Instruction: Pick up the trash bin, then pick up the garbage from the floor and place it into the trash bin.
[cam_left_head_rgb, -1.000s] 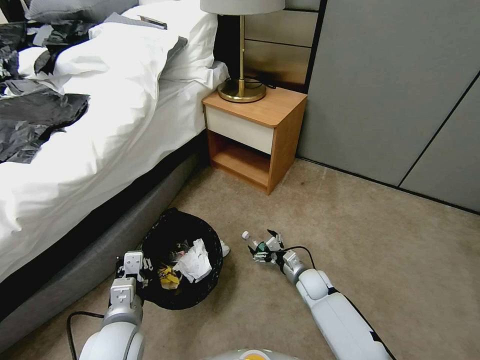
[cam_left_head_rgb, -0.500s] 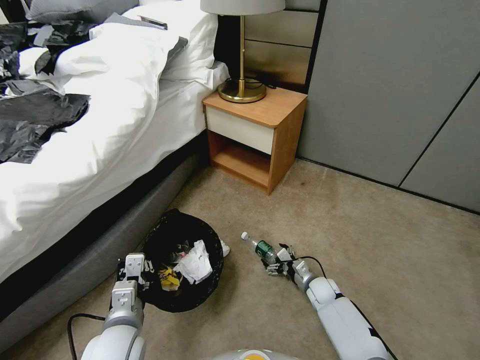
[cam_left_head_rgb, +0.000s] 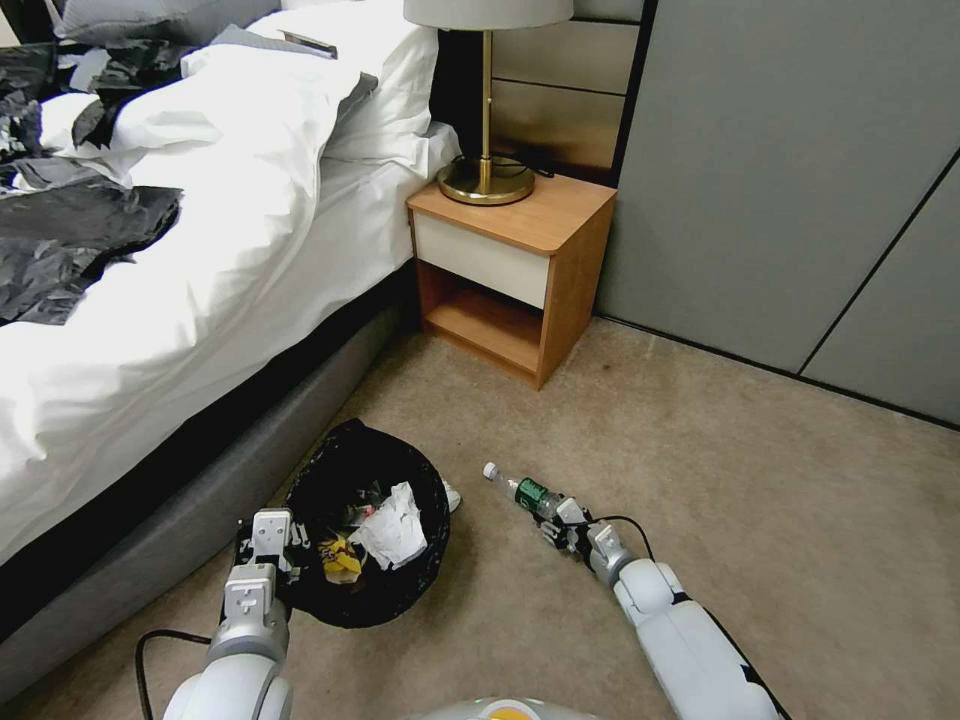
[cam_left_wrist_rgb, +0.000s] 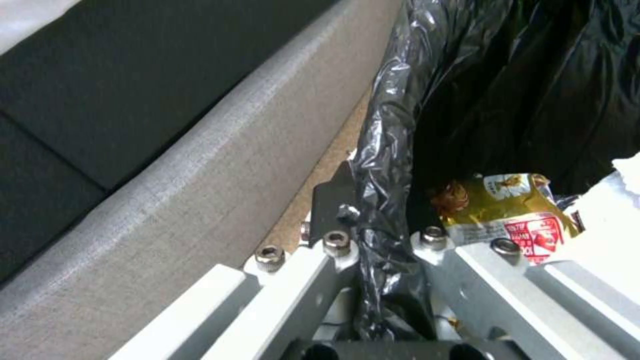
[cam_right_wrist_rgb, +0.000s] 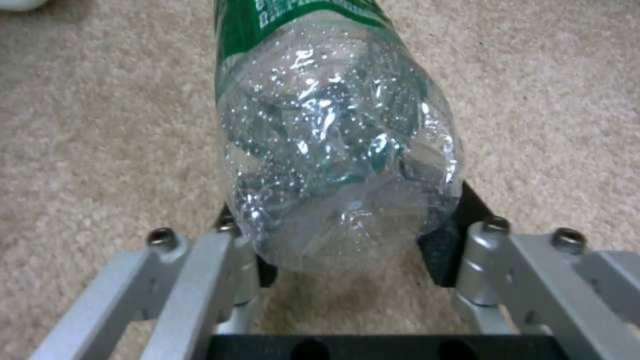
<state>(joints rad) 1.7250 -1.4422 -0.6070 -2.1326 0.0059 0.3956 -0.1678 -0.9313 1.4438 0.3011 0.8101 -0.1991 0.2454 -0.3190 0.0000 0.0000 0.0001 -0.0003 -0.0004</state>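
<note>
Trash bin (cam_left_head_rgb: 368, 538) with its black liner stands on the carpet (cam_left_head_rgb: 700, 450) beside the grey bed base (cam_left_head_rgb: 190, 500) in the head view, holding crumpled white paper (cam_left_head_rgb: 392, 525) and a yellow wrapper (cam_left_head_rgb: 340, 556). At its near-left rim sits the left gripper (cam_left_head_rgb: 268, 540). To the bin's right a clear bottle (cam_left_head_rgb: 522, 491) with a green label lies on the carpet, white cap pointing away from the robot; the right gripper (cam_left_head_rgb: 560, 522) is at its base end.

From the left wrist, the left gripper's fingers (cam_left_wrist_rgb: 337, 200) pinch the bag-covered rim (cam_left_wrist_rgb: 387, 165), one outside and one inside the bin, next to the yellow and red wrapper (cam_left_wrist_rgb: 507, 207).

From the right wrist, the right gripper's fingers (cam_right_wrist_rgb: 443, 245) sit spread on either side of the bottle's bottom (cam_right_wrist_rgb: 340, 165), close against it, though firm contact is unclear.
</note>
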